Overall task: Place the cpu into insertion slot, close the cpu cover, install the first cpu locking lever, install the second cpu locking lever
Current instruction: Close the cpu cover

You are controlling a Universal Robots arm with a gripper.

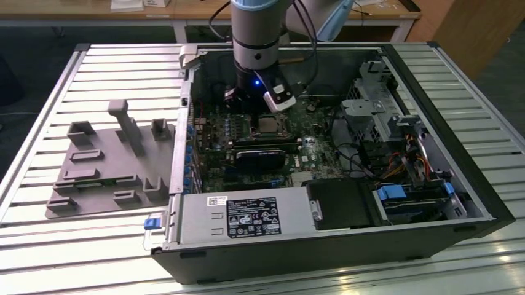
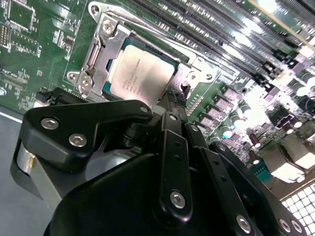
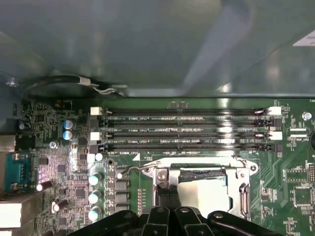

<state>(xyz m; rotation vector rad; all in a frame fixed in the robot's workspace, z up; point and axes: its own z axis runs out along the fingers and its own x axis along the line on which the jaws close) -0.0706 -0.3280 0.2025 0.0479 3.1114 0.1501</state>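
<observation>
Cpu, a small flat square chip with a pale silver-grey metal top [image 2: 140, 73], lies in the dark square insertion slot [image 2: 110, 73] of the green circuit board [image 2: 29, 44]. The thin silvery cpu cover [image 2: 98, 51] seems to be down around it. The black gripper [image 2: 173, 101] has its fingers pinched together, holding nothing visible. In the exterior view it hangs at the slot's 10 o'clock. Tips this near could slip and scrape chip or board.

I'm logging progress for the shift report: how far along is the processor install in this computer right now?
Done: the chip lies seated, with the metal cover frame down around it. In hand: the closed tool sits at the frame's edge. Left: the wire lever in the first wrist view looks unlatched, though I can't be sure.
</observation>
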